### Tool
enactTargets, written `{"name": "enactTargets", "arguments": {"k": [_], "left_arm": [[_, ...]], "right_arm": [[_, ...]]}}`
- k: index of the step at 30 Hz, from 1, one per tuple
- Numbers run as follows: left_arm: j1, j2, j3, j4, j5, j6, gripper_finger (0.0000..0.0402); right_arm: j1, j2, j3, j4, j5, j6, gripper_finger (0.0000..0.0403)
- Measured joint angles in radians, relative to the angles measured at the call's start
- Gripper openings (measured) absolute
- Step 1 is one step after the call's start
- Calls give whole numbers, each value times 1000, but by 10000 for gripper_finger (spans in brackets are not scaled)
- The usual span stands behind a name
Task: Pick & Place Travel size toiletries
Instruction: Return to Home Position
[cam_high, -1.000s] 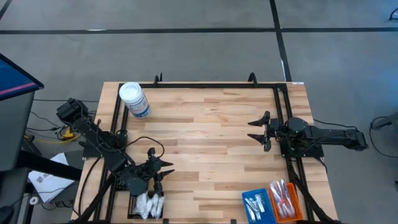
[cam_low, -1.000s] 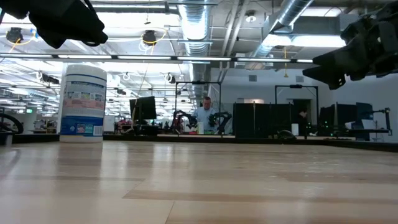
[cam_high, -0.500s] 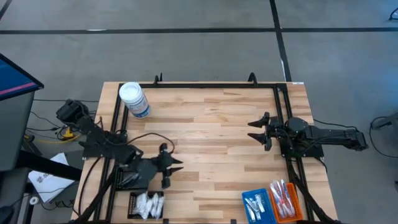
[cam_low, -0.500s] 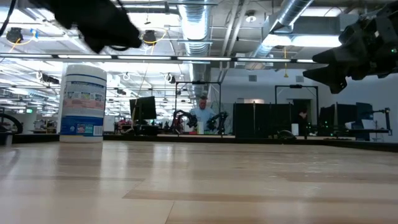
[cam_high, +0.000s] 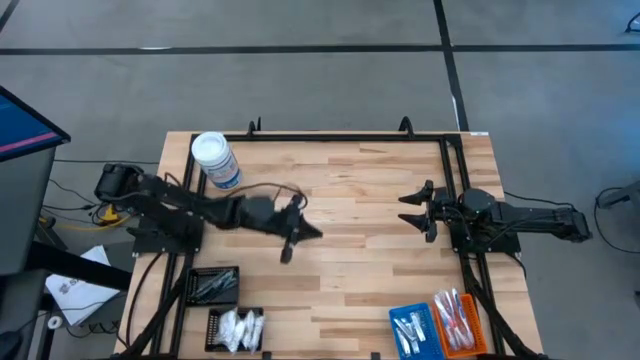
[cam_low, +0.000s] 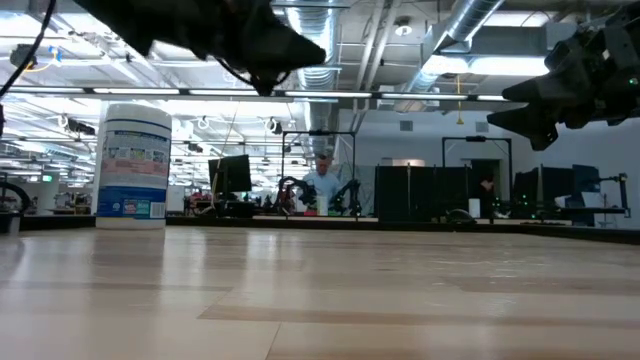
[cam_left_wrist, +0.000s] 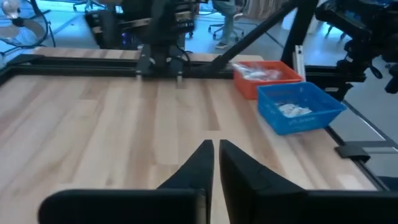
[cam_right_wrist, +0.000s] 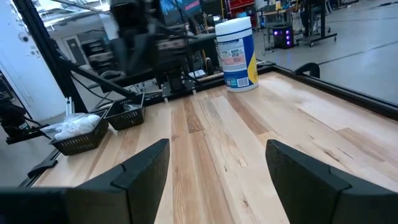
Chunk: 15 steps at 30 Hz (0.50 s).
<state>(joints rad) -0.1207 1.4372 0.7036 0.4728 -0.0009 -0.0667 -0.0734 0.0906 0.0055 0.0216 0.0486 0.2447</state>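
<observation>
Left gripper (cam_left_wrist: 216, 147) over mid-table, fingers closed on nothing. Right gripper (cam_high: 415, 210) near right edge, fingers wide apart, empty.

Toiletries all binned:
- top black bin (cam_high: 193, 285): dark sticks (cam_high: 216, 287)
- bottom black bin (cam_high: 211, 329): sachets (cam_high: 241, 326)
- blue bin (cam_left_wrist: 305, 119): silvery pieces (cam_high: 412, 328)
- orange bin (cam_left_wrist: 246, 87): toothbrushes (cam_high: 453, 315)

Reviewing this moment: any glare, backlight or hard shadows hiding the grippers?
High view: even light, no glare on the table; left gripper and right gripper read clearly. Low view: bright ceiling lights behind them leave both as black silhouettes. Right wrist view: mild sheen on the table near the jar, nothing washed out.
</observation>
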Motion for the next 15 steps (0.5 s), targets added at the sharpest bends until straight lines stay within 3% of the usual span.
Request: {"name": "enactTargets", "arguments": {"k": [7, 10, 15], "left_arm": [[137, -38, -37, 3, 251, 33, 4], [155, -155, -121, 10, 239, 56, 4], [168, -401, -294, 20, 103, 69, 5]], "right_arm": [[0, 0, 0, 0, 0, 0, 260], [0, 0, 0, 0, 0, 0, 260], [0, 0, 0, 0, 0, 0, 260]]}}
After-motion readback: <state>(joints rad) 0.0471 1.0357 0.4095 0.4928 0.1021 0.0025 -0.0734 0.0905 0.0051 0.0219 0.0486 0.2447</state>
